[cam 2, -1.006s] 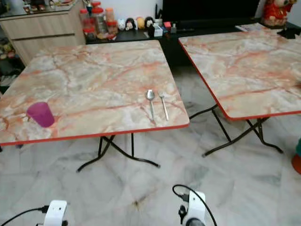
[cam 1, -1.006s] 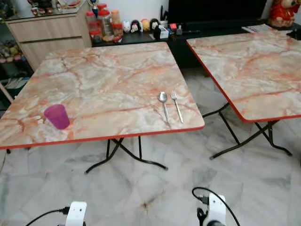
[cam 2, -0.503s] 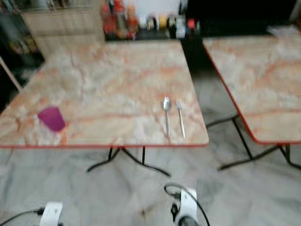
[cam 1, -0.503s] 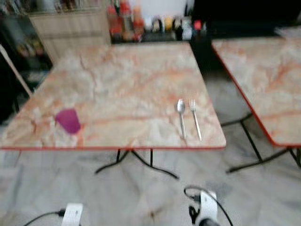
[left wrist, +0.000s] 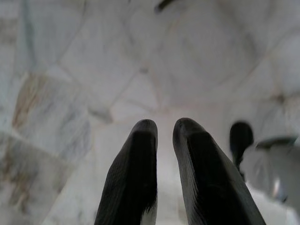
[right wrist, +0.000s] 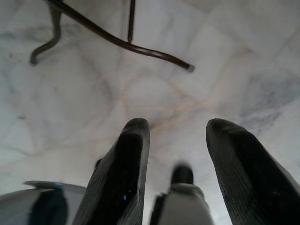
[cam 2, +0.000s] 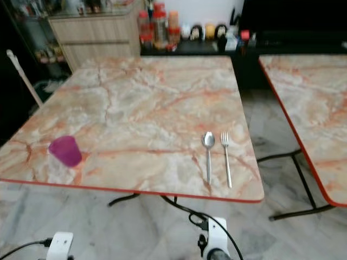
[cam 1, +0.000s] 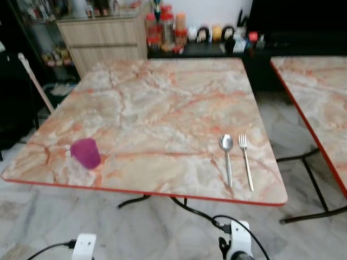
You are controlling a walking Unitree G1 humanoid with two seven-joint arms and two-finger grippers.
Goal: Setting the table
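Note:
A marble-patterned folding table (cam 1: pixel 162 103) with a red edge stands in front of me. A purple cup (cam 1: pixel 85 153) sits upright near its front left corner. Near the front right corner a spoon (cam 1: pixel 226 160) and a fork (cam 1: pixel 246 168) lie side by side, handles toward me. Both arms hang low beside me over the floor. My left gripper (left wrist: pixel 164 129) points down at the tiles with its fingers nearly together and nothing between them. My right gripper (right wrist: pixel 178 129) hangs open above the floor, also holding nothing.
A second marble table (cam 1: pixel 320 92) stands to the right across a narrow gap. Behind the tables are a wooden cabinet (cam 1: pixel 103 40) and a dark low shelf (cam 1: pixel 217 46) with jars and figurines. Black table legs (right wrist: pixel 117 40) cross the tiled floor below.
The whole view has shifted right and closer as the camera moved: the table sits more centred and nearer. The cup, spoon and fork stay where they were on the table.

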